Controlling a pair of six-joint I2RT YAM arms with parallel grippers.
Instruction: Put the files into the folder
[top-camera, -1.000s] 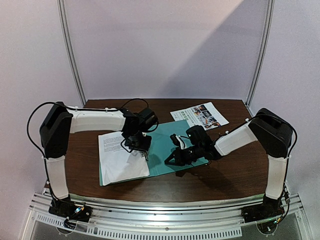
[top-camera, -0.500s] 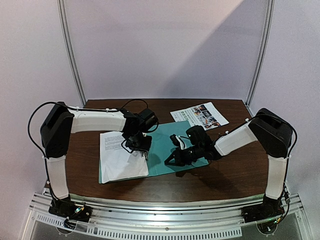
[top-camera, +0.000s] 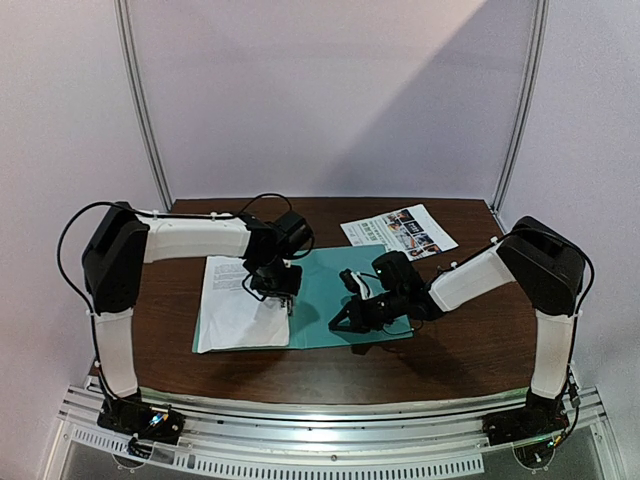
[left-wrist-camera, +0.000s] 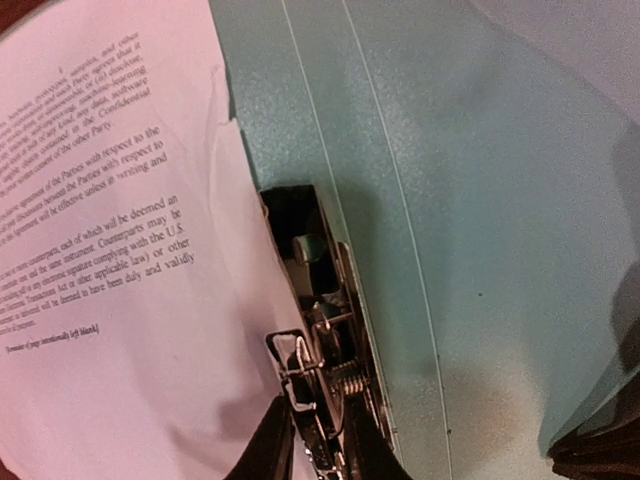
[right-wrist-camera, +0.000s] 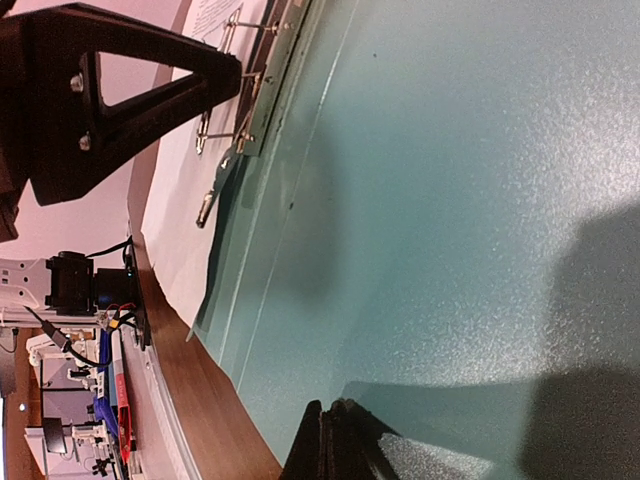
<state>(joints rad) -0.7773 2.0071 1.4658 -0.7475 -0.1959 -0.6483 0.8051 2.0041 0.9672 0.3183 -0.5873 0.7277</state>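
Left claw (left-wrist-camera: 320, 445), nearly closed, pinches the metal clip (left-wrist-camera: 325, 330) at the spine of the teal folder (left-wrist-camera: 450, 200), while the closed right claw (right-wrist-camera: 330, 435) pins its right side; a slip may snap the clip shut beside the text sheet (left-wrist-camera: 120, 250) lying just left.

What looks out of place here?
The photo sheet lies slanted on the table behind the folder, not in it. The text sheet is on the folder's left half, but its edge by the clip looks bent.
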